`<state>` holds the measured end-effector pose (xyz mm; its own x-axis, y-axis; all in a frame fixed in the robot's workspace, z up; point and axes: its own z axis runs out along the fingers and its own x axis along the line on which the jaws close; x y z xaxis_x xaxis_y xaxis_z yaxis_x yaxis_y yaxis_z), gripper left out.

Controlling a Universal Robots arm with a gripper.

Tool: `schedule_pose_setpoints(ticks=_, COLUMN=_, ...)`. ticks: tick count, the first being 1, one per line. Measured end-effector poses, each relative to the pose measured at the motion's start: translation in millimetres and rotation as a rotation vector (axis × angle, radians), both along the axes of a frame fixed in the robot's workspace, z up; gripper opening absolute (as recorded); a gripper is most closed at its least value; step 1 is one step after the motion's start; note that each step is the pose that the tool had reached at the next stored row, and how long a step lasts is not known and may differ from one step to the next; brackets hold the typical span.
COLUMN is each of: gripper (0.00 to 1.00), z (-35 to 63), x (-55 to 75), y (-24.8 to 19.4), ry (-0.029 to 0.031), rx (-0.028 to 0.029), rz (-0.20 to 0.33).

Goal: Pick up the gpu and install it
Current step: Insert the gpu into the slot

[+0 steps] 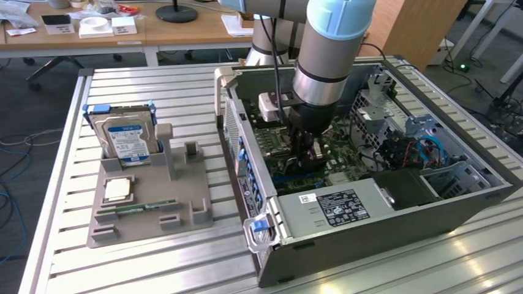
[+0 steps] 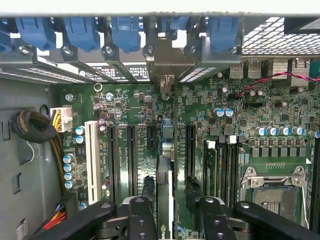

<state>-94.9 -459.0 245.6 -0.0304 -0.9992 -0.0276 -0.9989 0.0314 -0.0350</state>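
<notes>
gpu: the gpu (image 2: pixel 165 180) stands on its long edge in a slot near the middle of the motherboard (image 2: pixel 125 100), seen edge-on as a thin dark strip.
long axis: it runs across the board from under the gripper toward the case's rear wall. its silver bracket end meets that wall among the blue clips (image 2: pixel 80 32).
jaws: the gripper (image 2: pixel 170 202) straddles the card with its jaws part open. one of the fingers (image 2: pixel 137 215) sits on each side with a gap to the card, and nothing is held.
around the card: empty black slots lie on both sides. a white slot (image 2: pixel 91 155) lies toward the cable bundle (image 2: pixel 32 127). the memory slots and the empty processor socket (image 2: pixel 272 192) are on the other side.
case: the arm (image 1: pixel 327 55) comes down into the open computer case (image 1: pixel 392 220). the power supply (image 1: pixel 335 205) sits in the case's near corner.
table: the case lies on its side on a slotted metal table (image 1: pixel 147 86). toward the exterior view's left a grey tray (image 1: pixel 192 190) carries an upright hard drive (image 1: pixel 127 138), a flat chip (image 1: pixel 119 188) and a memory stick (image 1: pixel 143 208).
room: wooden desks (image 1: pixel 188 33) stand beyond the table's far edge, and loose cables (image 1: pixel 16 147) lie on the floor.
</notes>
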Motion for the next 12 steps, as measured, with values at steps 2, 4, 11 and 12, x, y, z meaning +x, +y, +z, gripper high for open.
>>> schedule_pose_setpoints(ticks=2, gripper=0.32, z=0.0, x=0.0, y=0.0, ry=0.0000, rx=-0.0001, rz=0.000)
schedule_pose_setpoints(ticks=4, gripper=0.26, z=0.1, x=0.0, y=-0.1, ry=0.0001, rx=-0.0007, rz=0.000)
schedule_pose_setpoints(ticks=11, gripper=0.26, z=0.0, x=0.0, y=0.0, ry=0.0000, rx=-0.0001, rz=0.000)
schedule_pose_setpoints(ticks=12, gripper=0.26, z=0.0, x=0.0, y=0.0, ry=0.0000, rx=-0.0001, rz=0.000)
